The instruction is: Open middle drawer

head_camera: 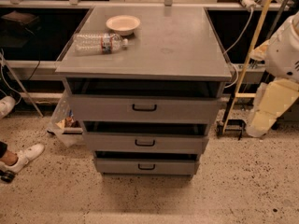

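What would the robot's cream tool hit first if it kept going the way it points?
Probably the speckled floor: the tool hangs right of the grey metal cabinet, pointing down, well clear of its shallow grey middle drawer. Depth is unclear.

The wide, shallow grey metal middle drawer point(180, 143) sits second of three in the grey cabinet point(182, 45). Its front is level, with a small black bar handle point(145, 143) at its centre and a dark strip above. The gripper point(258, 125) hangs well apart, to its right.
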Controlling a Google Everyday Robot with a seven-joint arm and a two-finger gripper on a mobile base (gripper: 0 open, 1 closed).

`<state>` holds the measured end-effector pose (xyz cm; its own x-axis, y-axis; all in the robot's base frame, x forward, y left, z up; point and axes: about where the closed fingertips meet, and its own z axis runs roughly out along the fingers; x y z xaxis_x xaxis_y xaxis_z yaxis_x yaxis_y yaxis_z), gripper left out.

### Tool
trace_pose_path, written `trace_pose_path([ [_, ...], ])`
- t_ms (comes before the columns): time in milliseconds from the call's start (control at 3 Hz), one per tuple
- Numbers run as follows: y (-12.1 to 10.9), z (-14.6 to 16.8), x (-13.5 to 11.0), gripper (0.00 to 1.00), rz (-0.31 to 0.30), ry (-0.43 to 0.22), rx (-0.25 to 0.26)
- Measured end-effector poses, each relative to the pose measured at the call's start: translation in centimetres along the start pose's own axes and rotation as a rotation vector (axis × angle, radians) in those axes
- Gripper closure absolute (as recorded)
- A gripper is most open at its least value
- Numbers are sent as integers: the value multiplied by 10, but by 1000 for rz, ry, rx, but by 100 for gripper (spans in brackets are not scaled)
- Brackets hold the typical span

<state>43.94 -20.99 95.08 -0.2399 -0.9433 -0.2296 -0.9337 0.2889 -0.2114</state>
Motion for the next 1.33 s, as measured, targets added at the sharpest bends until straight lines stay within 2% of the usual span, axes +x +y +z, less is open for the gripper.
trace_pose_path([
  [333, 14, 79, -5, 0, 87, -36, -84],
  [667, 32, 186, -10, 0, 173, -14, -155],
  [1000, 33, 278, -17, 0, 233, 6, -161],
  [1333, 26, 353, -29, 0, 254, 11, -164],
])
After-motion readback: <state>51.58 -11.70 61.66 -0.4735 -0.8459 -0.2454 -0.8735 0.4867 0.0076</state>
